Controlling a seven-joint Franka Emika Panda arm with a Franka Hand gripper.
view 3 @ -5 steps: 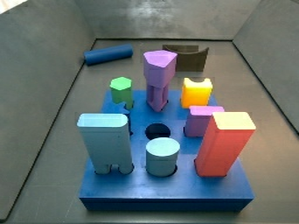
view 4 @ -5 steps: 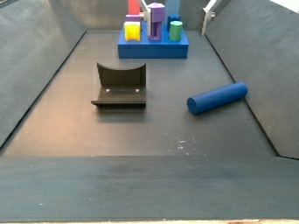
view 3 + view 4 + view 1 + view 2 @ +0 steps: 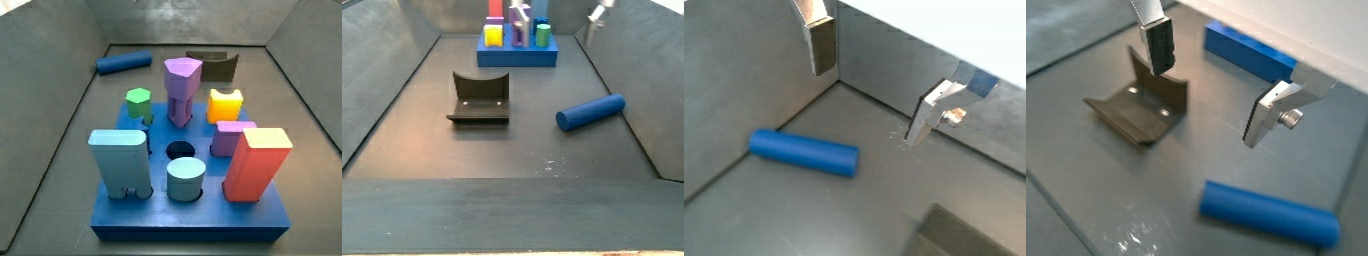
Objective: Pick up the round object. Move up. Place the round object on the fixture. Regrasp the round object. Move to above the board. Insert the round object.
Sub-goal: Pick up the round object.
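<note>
On the floor nearest a side view's camera lies the blue cylinder [image 3: 592,111], on its side, near the right wall and apart from the fixture [image 3: 480,98]. Farther back stands the board [image 3: 517,53] with its coloured pegs. High above, the gripper [image 3: 1209,82] hangs spread and empty, the cylinder [image 3: 806,153] below it untouched, fingers [image 3: 822,45] well clear.

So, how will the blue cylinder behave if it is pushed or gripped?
The blue cylinder lies on its side on the flat floor, so it likely rolls if nudged sideways. It looks rigid and smooth, so the open tool above it might slip on the curved surface.
</note>
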